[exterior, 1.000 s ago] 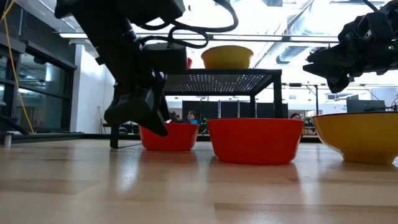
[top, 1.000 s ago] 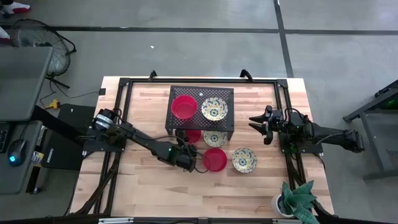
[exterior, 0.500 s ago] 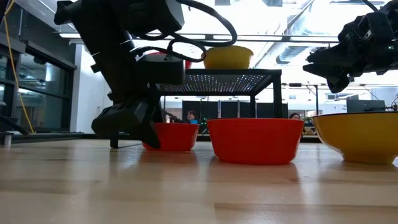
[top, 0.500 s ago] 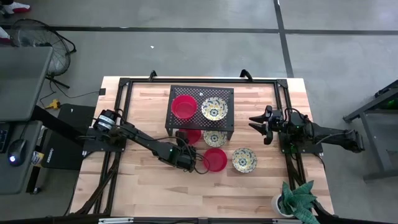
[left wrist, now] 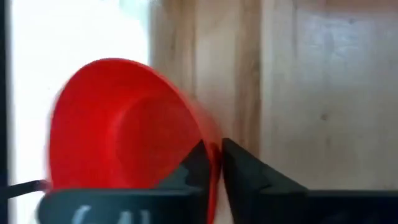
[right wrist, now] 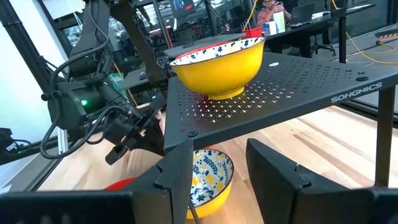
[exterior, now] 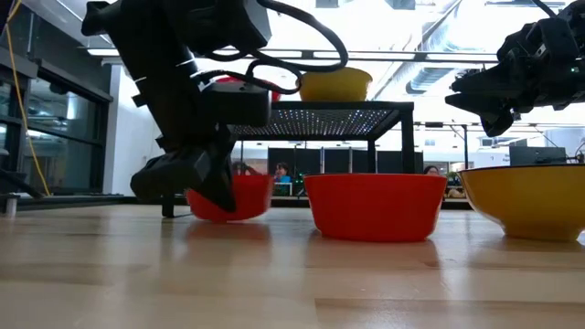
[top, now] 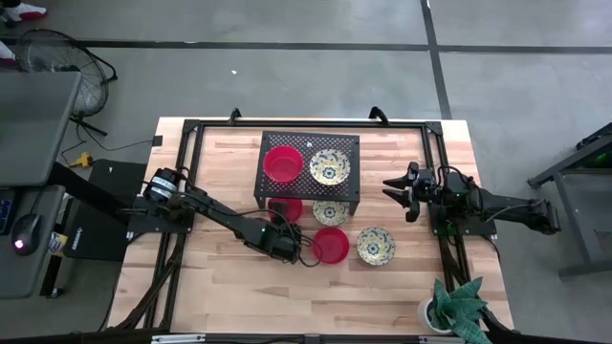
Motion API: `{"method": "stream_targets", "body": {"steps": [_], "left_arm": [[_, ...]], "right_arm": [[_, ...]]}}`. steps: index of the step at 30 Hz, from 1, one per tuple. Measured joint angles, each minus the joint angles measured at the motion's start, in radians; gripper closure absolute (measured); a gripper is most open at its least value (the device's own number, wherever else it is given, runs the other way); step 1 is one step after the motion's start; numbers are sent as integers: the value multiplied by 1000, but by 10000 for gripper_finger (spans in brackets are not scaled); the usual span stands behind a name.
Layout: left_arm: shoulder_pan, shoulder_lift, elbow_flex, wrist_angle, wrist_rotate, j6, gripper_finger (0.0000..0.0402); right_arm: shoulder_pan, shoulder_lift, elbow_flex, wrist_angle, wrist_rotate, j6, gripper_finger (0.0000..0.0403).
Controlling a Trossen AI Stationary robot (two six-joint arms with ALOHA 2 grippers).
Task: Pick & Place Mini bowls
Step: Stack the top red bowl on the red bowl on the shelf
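A black perforated rack [top: 310, 167] stands mid-table, its top crowded by a red bowl [top: 282, 163] and a patterned bowl [top: 330, 166]. The low space beneath it is partly blocked by the left gripper [top: 284, 227], clamped on the rim of a red mini bowl [exterior: 227, 195], and by another patterned bowl [top: 330, 212]. In front, a second red bowl [top: 331, 245] and a floral bowl [top: 376, 246] sit close together, leaving narrow gaps. The wooden table [top: 220, 287] lies open nearer the front edge.

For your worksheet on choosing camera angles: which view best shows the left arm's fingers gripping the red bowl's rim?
The left wrist view: the fingers pinch the red bowl rim close up. The low view shows the bowl tilted behind the arm; the high view shows it partly hidden under the rack.
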State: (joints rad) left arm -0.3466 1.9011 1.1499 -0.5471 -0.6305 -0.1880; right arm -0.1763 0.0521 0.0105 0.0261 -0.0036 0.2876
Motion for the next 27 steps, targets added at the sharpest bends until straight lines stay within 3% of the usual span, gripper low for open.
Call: {"method": "stream_targets", "body": {"steps": [2, 13, 27], "left_arm": [[-1, 0, 0, 0, 29, 0, 394], [-75, -35, 43, -14, 44, -4, 399], [-166, -133, 287, -326, 115, -27, 401]], "right_arm": [[0, 0, 0, 0, 0, 0, 265], [0, 0, 0, 0, 0, 0, 265], [0, 0, 0, 0, 0, 0, 265]]}}
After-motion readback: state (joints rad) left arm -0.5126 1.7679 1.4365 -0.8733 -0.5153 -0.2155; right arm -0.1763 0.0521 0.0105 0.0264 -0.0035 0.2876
